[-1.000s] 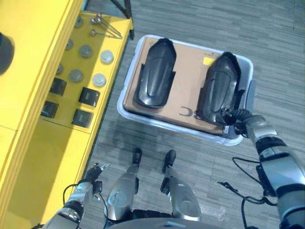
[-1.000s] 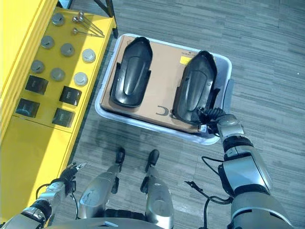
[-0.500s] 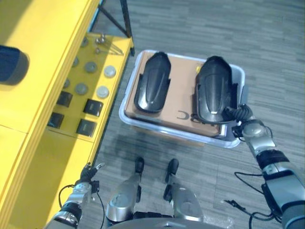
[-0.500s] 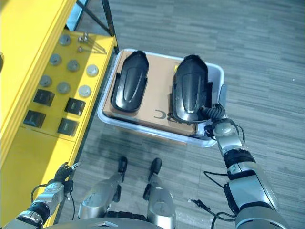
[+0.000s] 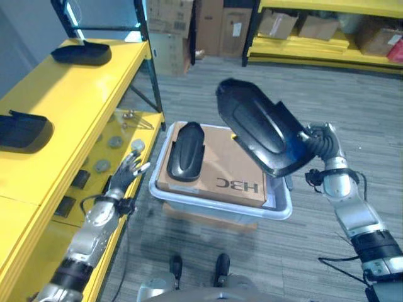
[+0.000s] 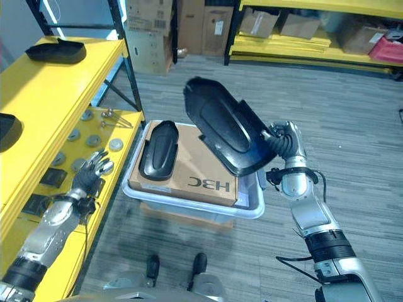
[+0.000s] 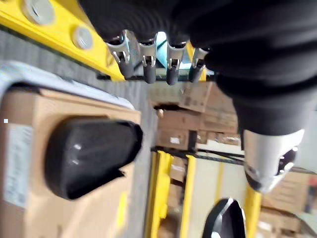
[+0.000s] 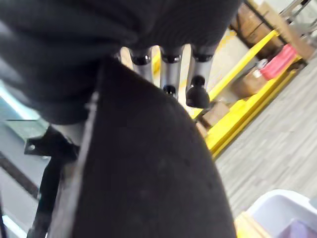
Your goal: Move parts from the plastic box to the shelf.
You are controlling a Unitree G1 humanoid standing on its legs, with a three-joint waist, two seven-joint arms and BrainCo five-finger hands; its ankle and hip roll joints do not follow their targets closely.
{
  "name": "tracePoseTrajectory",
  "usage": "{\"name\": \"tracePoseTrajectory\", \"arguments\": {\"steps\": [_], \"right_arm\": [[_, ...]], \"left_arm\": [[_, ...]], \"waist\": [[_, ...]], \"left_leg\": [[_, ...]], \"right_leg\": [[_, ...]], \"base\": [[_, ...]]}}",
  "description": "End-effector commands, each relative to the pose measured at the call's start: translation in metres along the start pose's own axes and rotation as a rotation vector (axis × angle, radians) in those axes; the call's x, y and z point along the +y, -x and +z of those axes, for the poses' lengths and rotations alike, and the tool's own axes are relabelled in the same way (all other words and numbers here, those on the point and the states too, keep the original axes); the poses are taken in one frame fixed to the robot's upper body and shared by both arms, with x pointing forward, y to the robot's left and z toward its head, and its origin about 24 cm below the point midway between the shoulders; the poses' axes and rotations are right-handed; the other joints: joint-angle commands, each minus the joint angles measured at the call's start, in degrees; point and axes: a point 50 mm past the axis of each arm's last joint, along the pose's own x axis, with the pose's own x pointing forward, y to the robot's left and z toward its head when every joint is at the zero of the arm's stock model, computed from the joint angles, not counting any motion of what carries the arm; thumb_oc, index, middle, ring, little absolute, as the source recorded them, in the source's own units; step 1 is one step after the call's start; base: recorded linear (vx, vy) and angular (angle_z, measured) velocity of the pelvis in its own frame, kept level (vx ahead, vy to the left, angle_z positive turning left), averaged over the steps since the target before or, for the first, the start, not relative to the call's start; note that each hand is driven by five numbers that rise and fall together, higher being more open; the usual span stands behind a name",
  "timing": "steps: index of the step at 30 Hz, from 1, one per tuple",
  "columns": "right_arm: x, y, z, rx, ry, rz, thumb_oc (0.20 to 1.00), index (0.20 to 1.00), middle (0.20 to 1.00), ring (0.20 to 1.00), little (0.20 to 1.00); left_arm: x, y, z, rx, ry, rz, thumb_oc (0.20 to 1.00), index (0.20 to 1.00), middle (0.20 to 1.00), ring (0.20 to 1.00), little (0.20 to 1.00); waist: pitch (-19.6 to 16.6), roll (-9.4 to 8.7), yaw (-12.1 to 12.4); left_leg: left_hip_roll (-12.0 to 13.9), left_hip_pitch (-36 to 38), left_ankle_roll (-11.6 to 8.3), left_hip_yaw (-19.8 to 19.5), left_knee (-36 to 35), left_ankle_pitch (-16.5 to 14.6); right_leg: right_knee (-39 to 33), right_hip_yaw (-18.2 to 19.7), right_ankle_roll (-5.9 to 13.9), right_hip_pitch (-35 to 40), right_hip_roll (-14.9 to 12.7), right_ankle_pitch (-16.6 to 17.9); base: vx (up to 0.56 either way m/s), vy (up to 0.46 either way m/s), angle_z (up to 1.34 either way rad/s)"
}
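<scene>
My right hand (image 6: 284,142) now holds the large black moulded plastic part (image 6: 225,126) up in the air above the pale plastic box (image 6: 252,207), fingers clamped on its edge; a second ago it lay on the brown cardboard box (image 6: 201,173). The smaller black part (image 6: 157,149) stays there. My left hand (image 5: 126,173), fingers spread, has risen beside the yellow shelf (image 5: 63,107).

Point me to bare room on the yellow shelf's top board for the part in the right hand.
Right hand holds the lifted part. Top board: bare yellow between the far part and the near part. Lower board is crowded with discs and blocks.
</scene>
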Motion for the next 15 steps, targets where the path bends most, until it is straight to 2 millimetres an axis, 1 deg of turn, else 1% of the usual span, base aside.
{"name": "tracePoseTrajectory", "arguments": {"steps": [1, 2, 4, 6, 9, 11, 12, 15], "right_arm": [[-0.023, -0.021, 0.049, -0.291, 0.009, -0.146, 0.2, 0.2, 0.2, 0.2, 0.2], [-0.023, -0.022, 0.054, -0.314, 0.002, -0.15, 0.2, 0.2, 0.2, 0.2, 0.2], [-0.02, -0.024, 0.076, -0.407, -0.031, -0.166, 0.2, 0.2, 0.2, 0.2, 0.2], [-0.014, -0.025, 0.091, -0.456, -0.073, -0.153, 0.2, 0.2, 0.2, 0.2, 0.2], [-0.008, -0.027, 0.101, -0.481, -0.121, -0.117, 0.2, 0.2, 0.2, 0.2, 0.2], [-0.001, -0.028, 0.109, -0.502, -0.145, -0.083, 0.2, 0.2, 0.2, 0.2, 0.2], [0.009, -0.03, 0.118, -0.525, -0.174, -0.046, 0.2, 0.2, 0.2, 0.2, 0.2], [0.017, -0.03, 0.125, -0.541, -0.197, -0.008, 0.2, 0.2, 0.2, 0.2, 0.2]], "left_arm": [[-0.01, -0.007, 0.006, -0.029, 0.072, -0.106, 1.0, 1.0, 1.0, 1.0, 1.0], [-0.014, -0.009, 0.01, -0.043, 0.083, -0.125, 1.0, 1.0, 1.0, 1.0, 1.0], [-0.034, -0.017, 0.022, -0.085, 0.132, -0.201, 1.0, 1.0, 1.0, 1.0, 1.0], [-0.047, -0.023, 0.028, -0.102, 0.142, -0.227, 1.0, 1.0, 1.0, 1.0, 1.0], [-0.056, -0.028, 0.029, -0.102, 0.13, -0.243, 1.0, 1.0, 1.0, 1.0, 1.0], [-0.065, -0.032, 0.034, -0.115, 0.095, -0.277, 1.0, 1.0, 1.0, 1.0, 1.0], [-0.077, -0.037, 0.04, -0.126, 0.06, -0.308, 1.0, 1.0, 1.0, 1.0, 1.0], [-0.084, -0.041, 0.044, -0.139, 0.063, -0.323, 1.0, 1.0, 1.0, 1.0, 1.0]], "waist": [[-3.34, -1.46, 1.12], [-3.48, -1.52, 1.02], [-4.06, -1.77, 0.53], [-4.47, -1.94, 0.12], [-4.68, -2.05, -0.2], [-4.98, -2.19, -0.44], [-5.21, -2.2, -0.53], [-5.48, -2.29, -0.69]], "left_leg": [[2.3, 0.34, -1.21, 4.0, -0.14, -2.7], [2.3, 0.42, -1.17, 4.15, -0.14, -2.8], [2.24, 0.76, -1.0, 4.59, -0.14, -3.37], [2.19, 1.13, -0.88, 4.85, -0.14, -3.76], [2.16, 1.41, -0.76, 5.15, -0.14, -4.0], [2.16, 1.61, -0.65, 5.32, -0.14, -4.2], [2.18, 1.73, -0.58, 5.38, -0.14, -4.34], [2.11, 1.88, -0.57, 5.4, -0.14, -4.43]], "right_leg": [[-0.17, 0.05, 3.58, 4.26, -1.54, -6.46], [-0.17, 0.16, 3.57, 4.31, -1.49, -6.5], [-0.17, 0.6, 3.57, 4.5, -1.32, -6.78], [-0.17, 0.98, 3.58, 4.67, -1.23, -6.88], [-0.17, 1.3, 3.56, 4.77, -1.17, -6.92], [-0.17, 1.49, 3.51, 4.86, -1.11, -7.01], [-0.17, 1.63, 3.53, 4.92, -1.06, -7.09], [-0.17, 1.68, 3.61, 4.98, -1.06, -7.08]], "base": [[0.0, -0.015, -0.11], [0.01, -0.015, -0.1], [0.01, -0.013, -0.13], [0.02, -0.005, -0.09], [0.02, -0.001, -0.05], [0.03, 0.0, -0.09], [0.03, -0.001, -0.07], [0.04, 0.003, -0.05]]}}
